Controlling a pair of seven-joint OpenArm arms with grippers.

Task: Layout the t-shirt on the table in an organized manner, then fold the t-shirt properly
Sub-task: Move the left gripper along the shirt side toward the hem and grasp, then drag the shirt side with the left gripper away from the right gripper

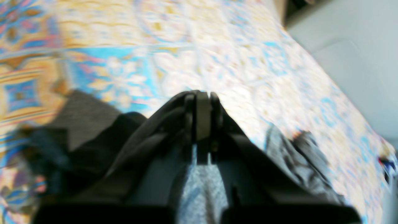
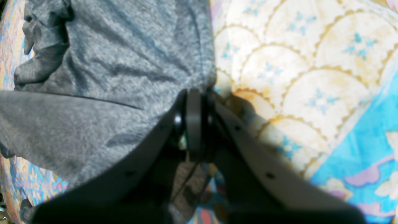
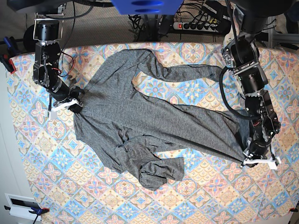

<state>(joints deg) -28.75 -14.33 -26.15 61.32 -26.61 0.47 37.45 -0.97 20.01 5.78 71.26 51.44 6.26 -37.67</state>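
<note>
Spreading is the step in hand: the left gripper (image 3: 251, 150) and right gripper (image 3: 74, 99), each clamped on an edge of the t-shirt (image 3: 154, 121), are best drawn apart evenly — low (no lifting). The heather-grey shirt lies rumpled mid-table (image 3: 196, 196), one sleeve bunched — the other stretched out.

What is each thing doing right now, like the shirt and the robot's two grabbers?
shirt: spread out, wrinkled, one sleeve bunched near the front
table: covered by a patterned cloth
left end effector: shut on the shirt's edge
right end effector: shut on the shirt's other edge
</note>
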